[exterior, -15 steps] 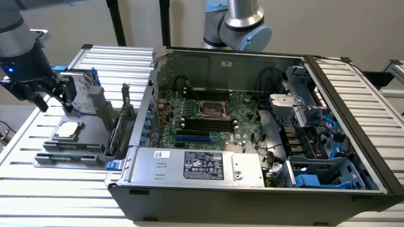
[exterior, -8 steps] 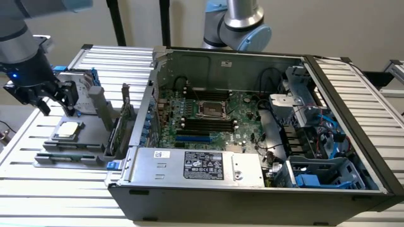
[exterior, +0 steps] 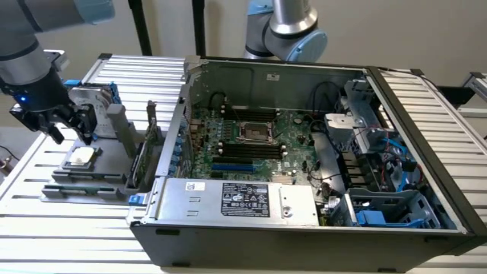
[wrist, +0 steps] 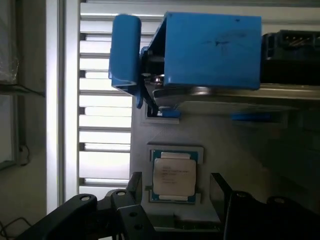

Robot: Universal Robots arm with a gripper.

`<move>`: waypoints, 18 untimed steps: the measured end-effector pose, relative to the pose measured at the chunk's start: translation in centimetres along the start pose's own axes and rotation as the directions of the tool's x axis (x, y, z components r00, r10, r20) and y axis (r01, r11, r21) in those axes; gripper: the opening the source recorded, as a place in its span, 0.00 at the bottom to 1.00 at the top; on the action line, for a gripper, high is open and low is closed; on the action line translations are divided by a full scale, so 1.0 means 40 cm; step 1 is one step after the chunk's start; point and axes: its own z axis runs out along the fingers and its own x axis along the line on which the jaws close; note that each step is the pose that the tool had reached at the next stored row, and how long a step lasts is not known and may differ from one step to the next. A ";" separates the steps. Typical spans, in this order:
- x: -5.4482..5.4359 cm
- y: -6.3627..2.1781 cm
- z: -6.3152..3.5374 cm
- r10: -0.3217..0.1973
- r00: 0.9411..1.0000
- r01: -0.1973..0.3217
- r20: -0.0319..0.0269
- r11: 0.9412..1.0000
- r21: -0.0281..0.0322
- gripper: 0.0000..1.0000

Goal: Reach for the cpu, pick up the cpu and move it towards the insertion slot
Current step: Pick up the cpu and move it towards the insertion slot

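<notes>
The cpu (exterior: 82,155) (wrist: 173,174), a small square chip with a silvery top, lies flat on a grey holder (exterior: 106,165) at the exterior view's left, outside the computer case. My gripper (exterior: 70,136) (wrist: 175,187) hangs open just above it, a dark finger (wrist: 136,187) on each side of the chip and neither one touching it. The insertion slot (exterior: 256,132), a square socket with a shiny metal frame and dark centre, sits on the motherboard inside the open case, well off to the exterior view's right of the gripper.
A silver hard drive with blue rails (exterior: 95,105) (wrist: 200,50) stands upright just behind the cpu holder. The case's side wall (exterior: 171,142) rises between holder and motherboard. Black memory slots (exterior: 251,151) flank the socket. A second robot arm (exterior: 285,28) stands behind the case.
</notes>
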 end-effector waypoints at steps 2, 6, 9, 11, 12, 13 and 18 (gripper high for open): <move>0.000 -0.001 0.009 0.001 1.000 -0.001 0.000 1.000 0.000 0.65; 0.000 -0.005 0.027 0.004 1.000 -0.004 0.000 1.000 0.000 0.65; 0.000 -0.008 0.041 0.006 1.000 -0.006 0.000 1.000 0.001 0.65; 0.000 -0.010 0.049 0.007 1.000 -0.007 0.000 1.000 0.002 0.65; 0.000 -0.011 0.054 0.008 1.000 -0.008 0.000 1.000 0.003 0.65; 0.000 -0.012 0.058 0.009 1.000 -0.009 0.000 1.000 0.004 0.65; -0.004 -0.014 0.077 0.011 1.000 -0.011 0.000 1.000 0.010 0.65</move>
